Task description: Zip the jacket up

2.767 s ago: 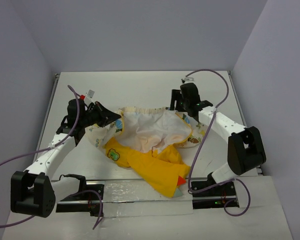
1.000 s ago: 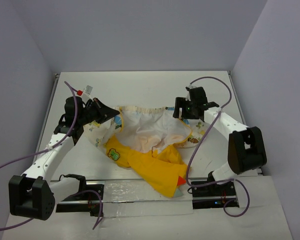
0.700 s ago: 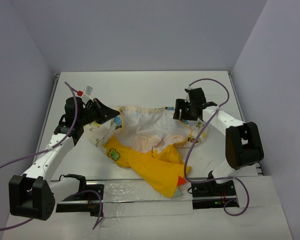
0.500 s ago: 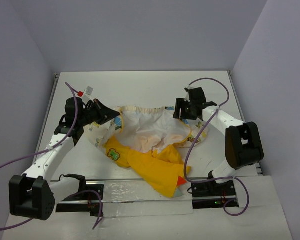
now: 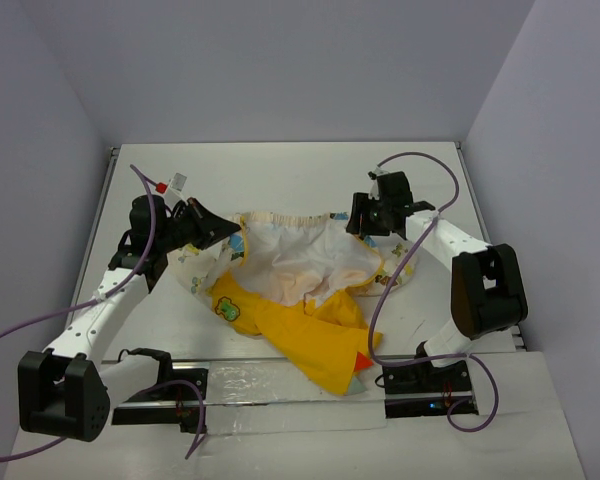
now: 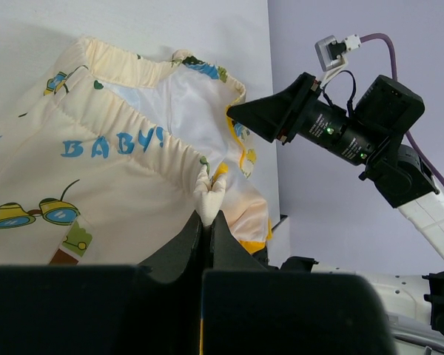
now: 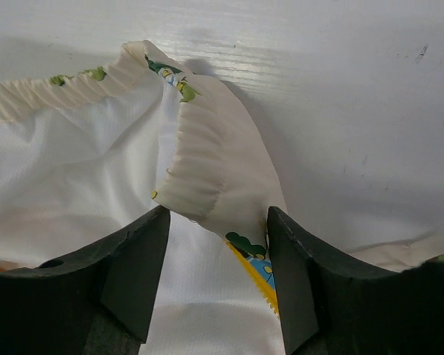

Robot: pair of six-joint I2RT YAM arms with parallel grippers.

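The jacket (image 5: 300,275) lies open on the table, white lining up, yellow cloth with a green patch and a red tip toward the near edge. My left gripper (image 5: 232,232) is shut on a fold of its cream elastic hem (image 6: 207,194) at the left corner. My right gripper (image 5: 365,228) is open over the right corner. Its fingers (image 7: 137,262) straddle the folded cream hem corner (image 7: 207,174), with the yellow zipper teeth (image 7: 255,277) between them.
The white table (image 5: 280,175) stretches behind the jacket, with grey walls at the back and sides. A small red and white tag (image 5: 170,183) sits on my left arm's cable. The arm bases and a plastic sheet (image 5: 280,395) lie at the near edge.
My right gripper has swung down and toward the near edge onto the jacket's right hem corner and now straddles it. My left gripper has kept its hold, shifting only slightly.
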